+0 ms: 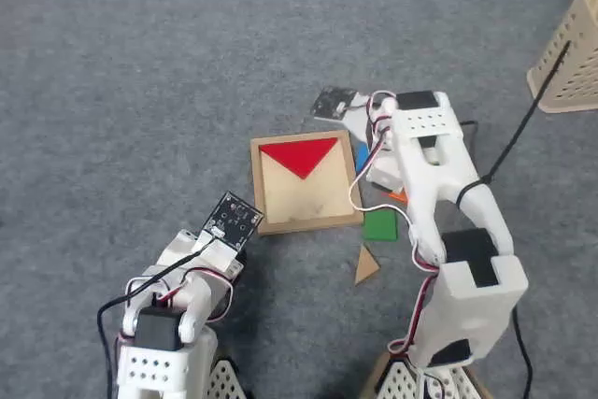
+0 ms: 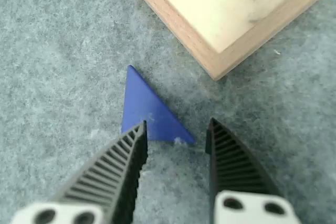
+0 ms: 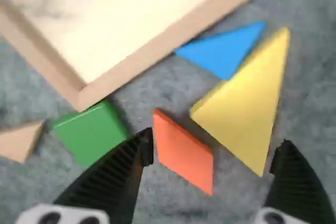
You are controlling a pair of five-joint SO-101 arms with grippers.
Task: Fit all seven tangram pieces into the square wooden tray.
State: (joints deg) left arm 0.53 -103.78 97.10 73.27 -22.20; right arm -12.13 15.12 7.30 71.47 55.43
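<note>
Your left gripper [image 2: 177, 124], released, hovers over a dark blue triangle [image 2: 147, 108] just beside a corner of the wooden tray [image 2: 231, 59]. Your right gripper [image 3: 215, 141], also released, hangs over an orange parallelogram [image 3: 184, 150] beside a yellow triangle [image 3: 247, 108]. Farther off, a red triangle [image 1: 299, 153] lies in the tray.

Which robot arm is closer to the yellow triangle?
Right. The right gripper hovers open over the yellow triangle; the left gripper is across the tray, over the dark blue triangle.
</note>
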